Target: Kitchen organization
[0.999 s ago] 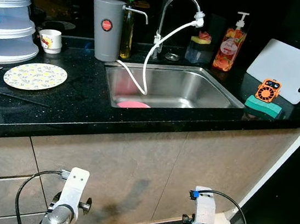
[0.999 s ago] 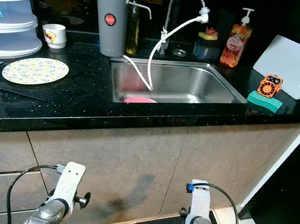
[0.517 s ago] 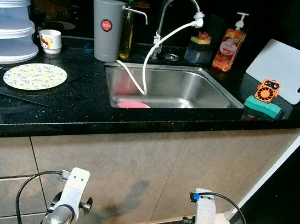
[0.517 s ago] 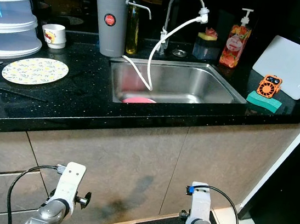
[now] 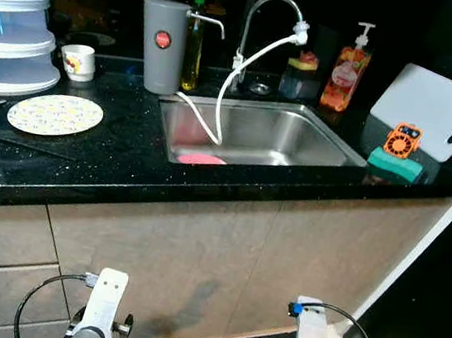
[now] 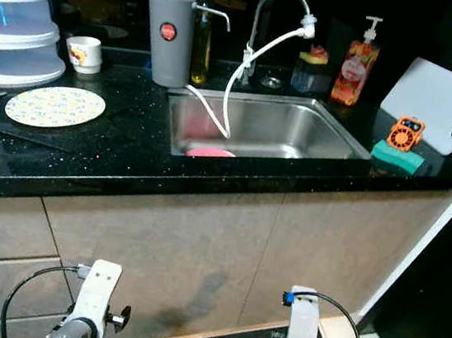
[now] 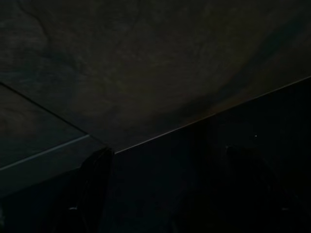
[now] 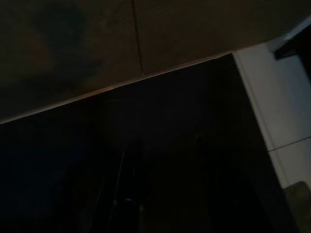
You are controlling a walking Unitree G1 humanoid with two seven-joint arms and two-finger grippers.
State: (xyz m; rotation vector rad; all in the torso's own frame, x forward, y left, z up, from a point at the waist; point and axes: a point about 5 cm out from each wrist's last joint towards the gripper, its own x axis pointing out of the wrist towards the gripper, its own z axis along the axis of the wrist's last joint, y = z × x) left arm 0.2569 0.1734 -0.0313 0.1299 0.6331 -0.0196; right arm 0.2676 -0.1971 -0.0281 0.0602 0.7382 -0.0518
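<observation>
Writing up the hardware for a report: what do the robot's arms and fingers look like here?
Each silver arm ends in a white wrist bracket, the left and right, with a black cable looping off it; the right has a blue connector. The long black fingers are barely visible in the dark.

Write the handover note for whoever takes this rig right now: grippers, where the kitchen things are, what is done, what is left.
Left gripper and right gripper: both arms hang idle low in front of the cabinet, holding nothing; wrist views too dark to read the fingers.
Counter: patterned plate on the left, with a cup and stacked plastic containers behind it.
Sink: pink item at the near edge; white hose hangs into it from the tap.
Right side: green sponge carrying a small orange gadget, white cutting board leaning behind.
Done: nothing visibly tidied.
Left: the whole job.
</observation>
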